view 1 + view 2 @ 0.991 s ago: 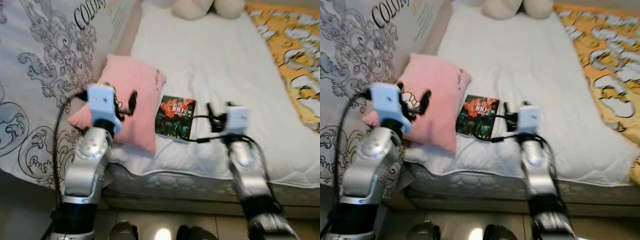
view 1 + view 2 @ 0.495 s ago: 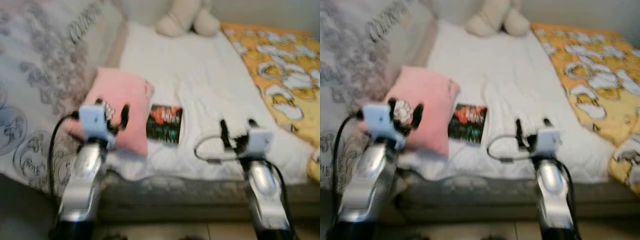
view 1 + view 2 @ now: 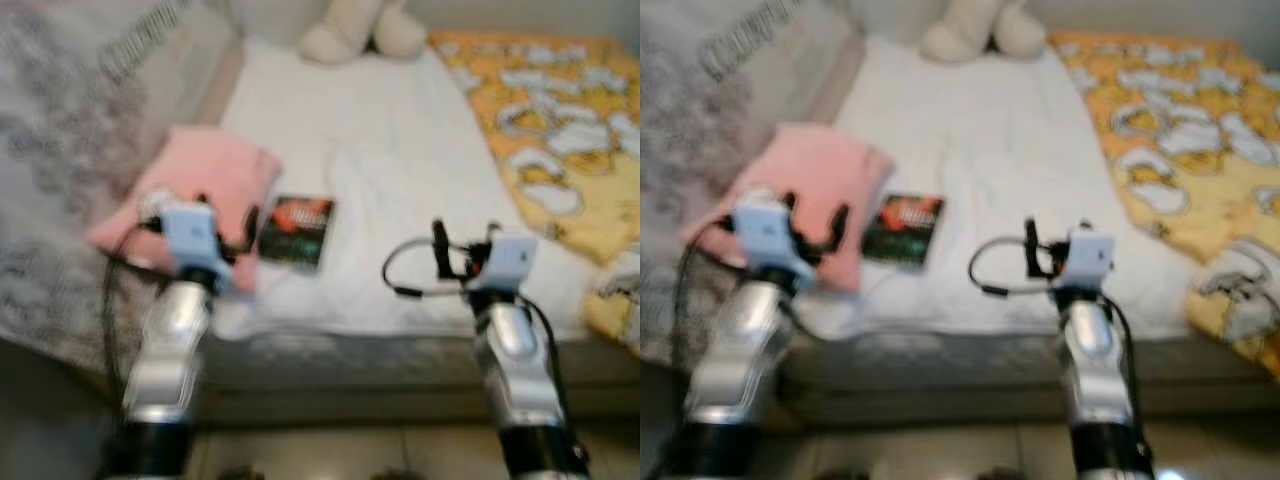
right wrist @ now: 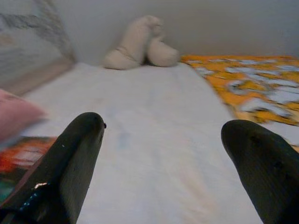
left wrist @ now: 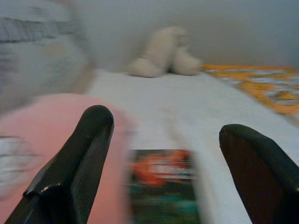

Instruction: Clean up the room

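1. Since a second ago the head camera has pulled back and tipped up, so more of the bed (image 3: 400, 150) shows; the right gripper (image 3: 463, 238), then just beside the book (image 3: 296, 219), is now well apart from it.
2. The left gripper (image 3: 226, 216) hovers over the pink pillow (image 3: 190, 185), fingers spread wide, holding nothing. The right gripper is likewise wide open and empty.
3. The bed has a white sheet, with a yellow blanket (image 3: 560, 120) on the right and a grey patterned quilt (image 3: 70, 150) on the left.
4. One book lies just beside the one pillow; one plush toy (image 3: 362, 28) sits at the far end.
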Robot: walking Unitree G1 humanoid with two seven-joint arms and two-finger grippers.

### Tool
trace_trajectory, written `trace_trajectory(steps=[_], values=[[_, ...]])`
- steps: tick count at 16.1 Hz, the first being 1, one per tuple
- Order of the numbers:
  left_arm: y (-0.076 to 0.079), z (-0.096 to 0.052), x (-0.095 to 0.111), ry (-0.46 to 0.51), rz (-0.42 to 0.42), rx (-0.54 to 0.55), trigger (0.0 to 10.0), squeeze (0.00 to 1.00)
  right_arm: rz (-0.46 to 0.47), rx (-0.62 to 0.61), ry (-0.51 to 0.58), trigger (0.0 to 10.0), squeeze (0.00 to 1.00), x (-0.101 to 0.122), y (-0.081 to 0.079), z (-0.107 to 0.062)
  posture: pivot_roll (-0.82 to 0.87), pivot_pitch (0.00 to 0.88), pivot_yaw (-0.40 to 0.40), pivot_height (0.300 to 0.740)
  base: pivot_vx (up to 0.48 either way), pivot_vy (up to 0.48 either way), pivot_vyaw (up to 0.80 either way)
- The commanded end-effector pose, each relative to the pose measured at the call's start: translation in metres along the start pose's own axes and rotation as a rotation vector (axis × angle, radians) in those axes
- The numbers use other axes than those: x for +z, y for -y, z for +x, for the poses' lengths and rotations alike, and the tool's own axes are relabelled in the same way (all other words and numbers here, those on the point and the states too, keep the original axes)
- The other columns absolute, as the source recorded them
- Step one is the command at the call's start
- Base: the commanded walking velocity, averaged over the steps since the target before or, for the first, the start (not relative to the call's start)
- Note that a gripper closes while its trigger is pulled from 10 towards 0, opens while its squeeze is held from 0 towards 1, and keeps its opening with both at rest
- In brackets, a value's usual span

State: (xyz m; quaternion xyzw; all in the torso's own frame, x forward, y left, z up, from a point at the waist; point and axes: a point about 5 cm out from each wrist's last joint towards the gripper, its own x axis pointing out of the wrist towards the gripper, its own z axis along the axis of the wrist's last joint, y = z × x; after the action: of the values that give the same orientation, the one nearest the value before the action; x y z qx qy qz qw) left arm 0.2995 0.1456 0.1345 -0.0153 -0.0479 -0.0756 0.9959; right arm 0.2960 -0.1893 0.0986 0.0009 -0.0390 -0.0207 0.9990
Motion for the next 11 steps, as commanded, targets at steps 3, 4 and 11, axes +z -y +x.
trace_trajectory(steps=[3,4,11], values=[[-0.014,0.01,-0.006,-0.075,0.009,0.086,10.0,0.0,-0.009,0.004,-0.001,10.0,0.0,0.002,-0.004,0.001,-0.09,0.0,0.042,0.736,0.314,-0.355,0.0],[-0.017,0.011,-0.011,-0.097,-0.009,0.11,10.0,0.0,-0.01,0.022,-0.004,10.0,0.0,0.003,-0.008,0.002,-0.09,0.0,0.048,0.736,0.352,-0.322,0.0],[-0.001,0.025,-0.001,-0.032,0.016,0.055,10.0,0.0,-0.045,0.08,-0.011,10.0,0.0,0.004,-0.019,0.008,-0.1,0.0,0.031,0.736,0.352,-0.322,0.0]])
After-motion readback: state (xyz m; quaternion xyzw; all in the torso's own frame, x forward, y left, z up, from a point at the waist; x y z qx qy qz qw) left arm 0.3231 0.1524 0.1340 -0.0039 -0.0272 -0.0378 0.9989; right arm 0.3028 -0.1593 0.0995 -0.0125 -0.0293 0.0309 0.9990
